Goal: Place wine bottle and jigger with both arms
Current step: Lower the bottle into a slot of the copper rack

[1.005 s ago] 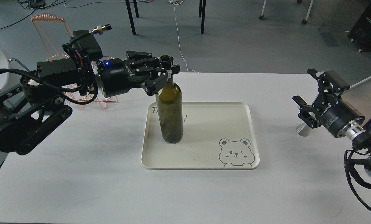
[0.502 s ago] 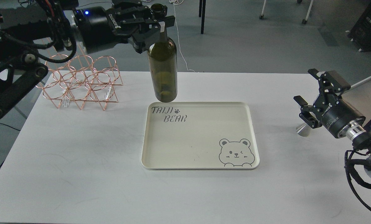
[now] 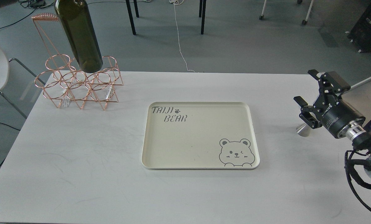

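One wine bottle (image 3: 81, 35) in view, dark olive-green, hanging in the air at far left, tilted with its base lower right, base in front of the copper wire rack (image 3: 79, 82); its neck runs out the top edge, so I can't see what holds it, and my left gripper is out of frame. One rack, rose-copper wire rings in two tiers, standing on the far-left part of the white table (image 3: 79, 174). One cream tray (image 3: 201, 137) mid-table, bare, printed "TAIJI BEAR" at its far-left corner and a bear face at its near-right corner. One jigger (image 3: 303, 130), silver, standing on the table well right of the tray; only its lower cone shows, the rest is behind my right gripper (image 3: 310, 102). Right gripper hangs just over the jigger, fingers spread apart, nothing between them; contact with the jigger can't be told from this angle. One right arm visible, coming in from the right edge.
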Controlling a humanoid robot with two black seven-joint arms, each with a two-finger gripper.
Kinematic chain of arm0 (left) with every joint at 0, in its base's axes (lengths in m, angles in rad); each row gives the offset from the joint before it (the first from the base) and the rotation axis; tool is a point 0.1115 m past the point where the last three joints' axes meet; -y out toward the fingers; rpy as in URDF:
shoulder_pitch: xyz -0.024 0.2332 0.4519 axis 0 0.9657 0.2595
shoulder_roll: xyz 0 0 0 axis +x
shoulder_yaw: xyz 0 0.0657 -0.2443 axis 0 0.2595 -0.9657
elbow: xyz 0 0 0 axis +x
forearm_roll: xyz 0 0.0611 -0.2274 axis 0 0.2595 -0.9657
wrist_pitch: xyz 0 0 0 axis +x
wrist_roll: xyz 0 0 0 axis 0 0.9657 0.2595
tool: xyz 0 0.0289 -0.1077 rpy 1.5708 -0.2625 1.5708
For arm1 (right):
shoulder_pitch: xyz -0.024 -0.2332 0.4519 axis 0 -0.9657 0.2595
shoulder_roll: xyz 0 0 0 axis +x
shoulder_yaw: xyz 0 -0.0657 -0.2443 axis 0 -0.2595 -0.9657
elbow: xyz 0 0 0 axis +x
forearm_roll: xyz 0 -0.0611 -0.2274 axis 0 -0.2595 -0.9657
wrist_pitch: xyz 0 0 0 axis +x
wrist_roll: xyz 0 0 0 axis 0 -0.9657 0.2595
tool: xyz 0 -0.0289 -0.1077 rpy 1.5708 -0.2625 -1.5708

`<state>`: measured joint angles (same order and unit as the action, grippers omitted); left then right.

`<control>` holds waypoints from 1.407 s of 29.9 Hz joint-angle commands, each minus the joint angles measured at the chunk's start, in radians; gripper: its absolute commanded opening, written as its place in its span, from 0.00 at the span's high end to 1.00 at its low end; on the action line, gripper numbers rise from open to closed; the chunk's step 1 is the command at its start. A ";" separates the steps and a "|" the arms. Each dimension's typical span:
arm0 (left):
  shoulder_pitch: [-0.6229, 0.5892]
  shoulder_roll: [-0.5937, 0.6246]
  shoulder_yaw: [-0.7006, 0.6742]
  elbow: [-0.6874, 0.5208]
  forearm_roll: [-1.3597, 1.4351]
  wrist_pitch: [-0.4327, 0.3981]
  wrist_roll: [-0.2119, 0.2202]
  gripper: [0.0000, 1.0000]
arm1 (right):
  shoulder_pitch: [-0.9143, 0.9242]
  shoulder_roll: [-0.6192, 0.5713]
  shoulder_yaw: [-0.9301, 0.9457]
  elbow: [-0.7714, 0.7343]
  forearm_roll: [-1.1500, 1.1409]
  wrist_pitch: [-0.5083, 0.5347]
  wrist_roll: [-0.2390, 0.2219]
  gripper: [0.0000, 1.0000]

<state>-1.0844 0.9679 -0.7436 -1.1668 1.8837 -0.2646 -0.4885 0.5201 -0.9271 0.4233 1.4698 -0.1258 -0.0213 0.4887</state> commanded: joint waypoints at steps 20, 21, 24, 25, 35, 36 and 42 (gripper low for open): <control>0.006 -0.087 0.105 0.136 -0.035 0.117 0.000 0.87 | -0.014 0.001 0.000 0.001 0.000 -0.016 0.000 0.02; 0.007 -0.087 0.109 0.137 -0.035 0.117 0.000 0.87 | -0.014 0.001 0.000 0.001 0.000 -0.016 0.000 0.02; 0.006 -0.087 0.135 0.137 -0.037 0.119 0.000 0.87 | -0.014 0.001 0.002 0.001 0.000 -0.016 0.000 0.02; 0.006 -0.087 0.139 0.137 -0.037 0.119 0.000 0.87 | -0.014 0.001 0.002 0.001 0.000 -0.016 0.000 0.02; 0.020 -0.087 0.161 0.141 -0.087 0.142 0.000 0.87 | -0.020 0.001 0.000 0.001 0.000 -0.016 0.000 0.02; 0.021 -0.089 0.161 0.142 -0.087 0.142 0.000 0.87 | -0.020 0.001 0.000 0.001 0.000 -0.016 0.000 0.02; 0.047 -0.095 0.161 0.168 -0.089 0.179 0.000 0.87 | -0.022 0.001 0.000 0.003 0.000 -0.016 0.000 0.02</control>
<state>-1.0477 0.8787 -0.5829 -1.0156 1.7953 -0.1117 -0.4887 0.4998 -0.9266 0.4235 1.4723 -0.1258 -0.0368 0.4887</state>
